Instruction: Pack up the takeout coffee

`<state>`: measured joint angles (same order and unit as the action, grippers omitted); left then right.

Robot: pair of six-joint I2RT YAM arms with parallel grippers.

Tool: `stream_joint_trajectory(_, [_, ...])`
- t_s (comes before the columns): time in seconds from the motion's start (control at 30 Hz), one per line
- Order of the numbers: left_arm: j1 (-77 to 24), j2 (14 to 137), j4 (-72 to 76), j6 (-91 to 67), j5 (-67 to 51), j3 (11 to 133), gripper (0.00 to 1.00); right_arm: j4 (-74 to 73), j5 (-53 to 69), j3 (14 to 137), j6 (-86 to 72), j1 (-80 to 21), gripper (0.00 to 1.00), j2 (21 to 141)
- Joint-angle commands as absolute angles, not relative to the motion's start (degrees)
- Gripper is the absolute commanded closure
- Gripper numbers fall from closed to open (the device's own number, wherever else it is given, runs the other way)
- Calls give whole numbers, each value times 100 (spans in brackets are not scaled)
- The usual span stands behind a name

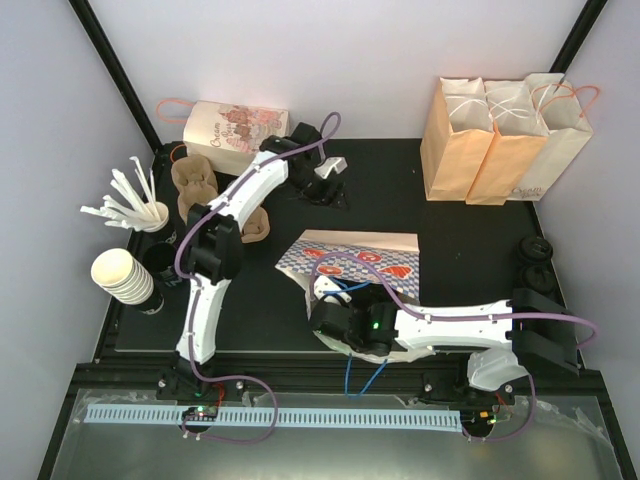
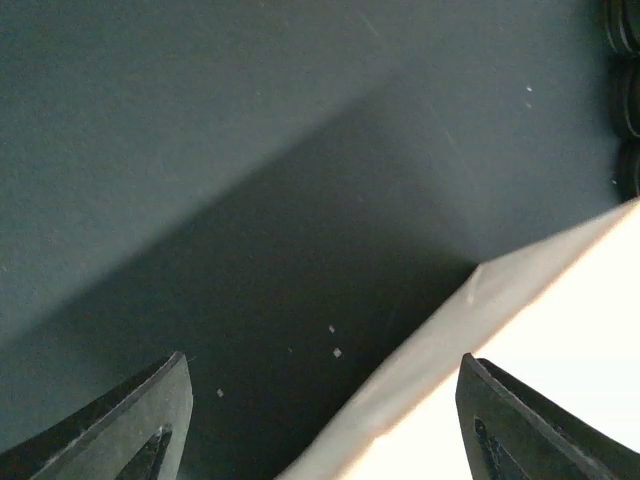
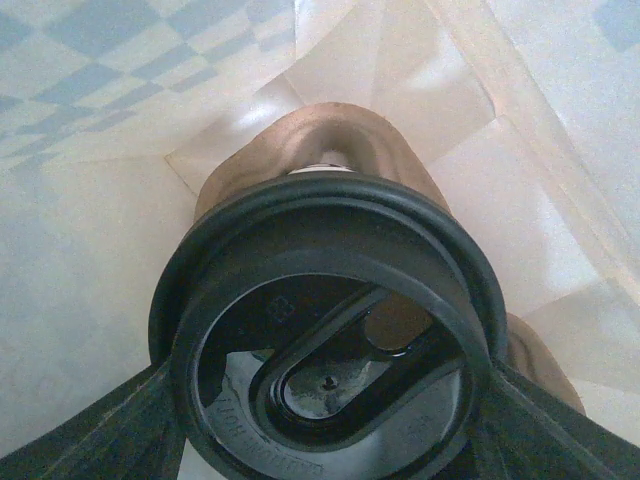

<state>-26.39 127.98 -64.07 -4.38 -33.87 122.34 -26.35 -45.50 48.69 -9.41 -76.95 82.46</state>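
Coffee cup (image 3: 330,340), black lid up, sits in a brown pulp carrier (image 3: 340,140) inside the checkered paper bag (image 1: 365,262) lying on the bench (image 1: 460,240). Right pincer (image 3: 325,420) is clenched on the cup. Left pincer (image 2: 320,420) hangs released over bare bench beside the same bag's edge (image 2: 480,330).

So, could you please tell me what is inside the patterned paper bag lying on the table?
The right gripper reaches into the patterned bag. The right wrist view shows a black lid seated in a brown pulp carrier. The cup beneath is hidden.
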Motion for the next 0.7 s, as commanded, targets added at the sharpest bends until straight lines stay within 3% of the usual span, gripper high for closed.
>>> stream_joint_trajectory(0.0, [-2605,13413,-6902,-194,-3450,12930,26,-2800,-4689,4706,-934,-7721,53,8363])
stream_joint_trajectory(0.1, [-2659,13584,-6937,-143,-3498,12961,32,-2735,-4685,4666,-850,-7724,53,8324])
stream_joint_trajectory(0.33, [-2787,13875,-7248,-57,-3533,12939,71,-2672,-4658,4688,-765,-7733,53,8361])
stream_joint_trajectory(0.53, [-2912,14255,-7374,-104,-3644,12919,82,-2682,-4687,4742,-677,-7752,53,8423])
stream_joint_trajectory(0.67, [-2980,14330,-7464,-89,-3711,12789,98,-2699,-4876,4765,-643,-7769,53,8468])
